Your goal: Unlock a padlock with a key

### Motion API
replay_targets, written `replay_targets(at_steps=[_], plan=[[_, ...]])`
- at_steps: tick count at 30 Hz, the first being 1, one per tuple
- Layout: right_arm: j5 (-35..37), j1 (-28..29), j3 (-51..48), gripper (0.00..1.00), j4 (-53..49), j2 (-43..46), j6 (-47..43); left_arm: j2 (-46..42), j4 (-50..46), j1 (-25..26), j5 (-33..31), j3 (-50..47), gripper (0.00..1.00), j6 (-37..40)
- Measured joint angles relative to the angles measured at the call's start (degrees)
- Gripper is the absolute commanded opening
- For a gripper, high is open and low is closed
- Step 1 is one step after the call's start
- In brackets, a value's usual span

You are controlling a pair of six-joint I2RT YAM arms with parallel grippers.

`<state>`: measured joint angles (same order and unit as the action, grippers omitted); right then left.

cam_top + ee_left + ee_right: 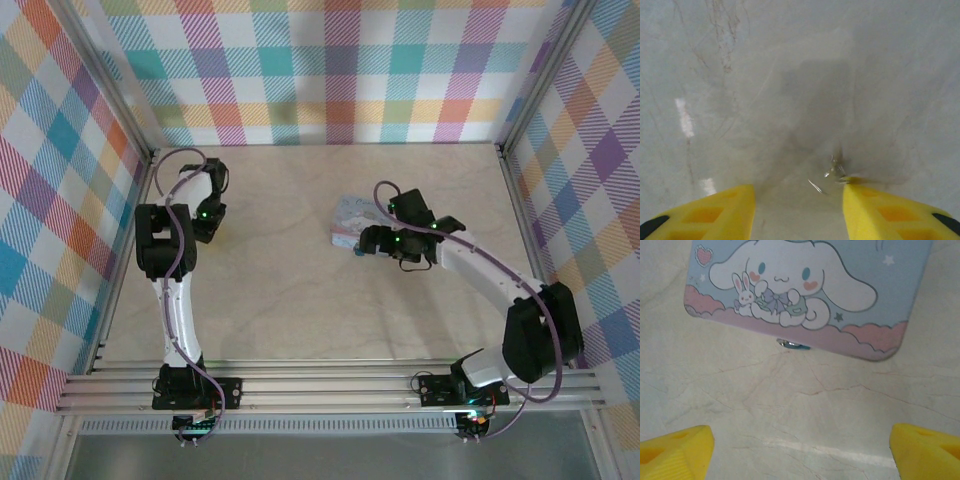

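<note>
Grey key [836, 170], long axis unclear, beside left gripper [799, 200]

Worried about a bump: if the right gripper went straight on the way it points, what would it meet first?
Likely the bare table just short of the cartoon box, then the box's near edge. The right gripper stands open; depth is unclear.

Black-and-white arms [172, 300], purple cables [186, 163], yellow fingers [880, 212]
</note>
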<state>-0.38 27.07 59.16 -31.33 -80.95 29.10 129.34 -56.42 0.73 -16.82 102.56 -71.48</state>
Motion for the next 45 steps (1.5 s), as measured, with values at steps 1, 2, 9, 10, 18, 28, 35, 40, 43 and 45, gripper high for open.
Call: replay_targets(at_steps=[1, 2, 9, 10, 18, 28, 35, 40, 43, 45], plan=[[0.0, 0.0, -0.4, 0.91, 0.0, 0.6, 0.0, 0.0, 0.0, 0.0, 0.1, 0.0, 0.48, -0.9], [0.0, 0.0, -0.8, 0.91, 0.0, 1.2, 0.0, 0.0, 0.1, 0.0, 0.1, 0.0, 0.47, -1.4], [0.0, 0.0, -3.9, 0.91, 0.3, 4.2, 0.0, 0.0, 1.2, 0.4, 0.1, 0.1, 0.28, -2.5], [0.0, 0.0, -4.2, 0.91, 0.3, 4.4, 0.0, 0.0, 1.2, 0.5, -0.2, 0.1, 0.22, -2.3], [0.0, 0.0, -6.9, 0.91, 0.8, 6.2, -0.6, -0.9, -0.4, 1.9, -3.5, -0.3, 0.00, 1.2], [-0.5, 0.0, -9.3, 0.91, 2.0, 9.1, -0.9, -6.1, -3.9, 0.7, -6.2, 2.3, 0.34, 4.7], [-0.6, 0.0, -13.2, 0.91, 1.9, 15.8, 0.0, -2.0, -5.3, -3.3, -3.5, 5.8, 0.34, 8.2], [-0.2, 0.0, -15.0, 0.91, 1.7, 17.9, 1.0, -0.3, -5.5, -4.0, -1.6, 5.8, 0.40, 9.4], [-0.2, 0.0, -15.6, 0.91, 1.7, 18.1, 1.7, -0.3, -6.3, -4.3, -1.2, 6.3, 0.43, 9.7], [0.0, 0.0, -15.6, 0.90, 1.7, 18.1, 1.8, 0.4, -7.7, -4.9, -0.7, 8.1, 0.43, 10.2]])
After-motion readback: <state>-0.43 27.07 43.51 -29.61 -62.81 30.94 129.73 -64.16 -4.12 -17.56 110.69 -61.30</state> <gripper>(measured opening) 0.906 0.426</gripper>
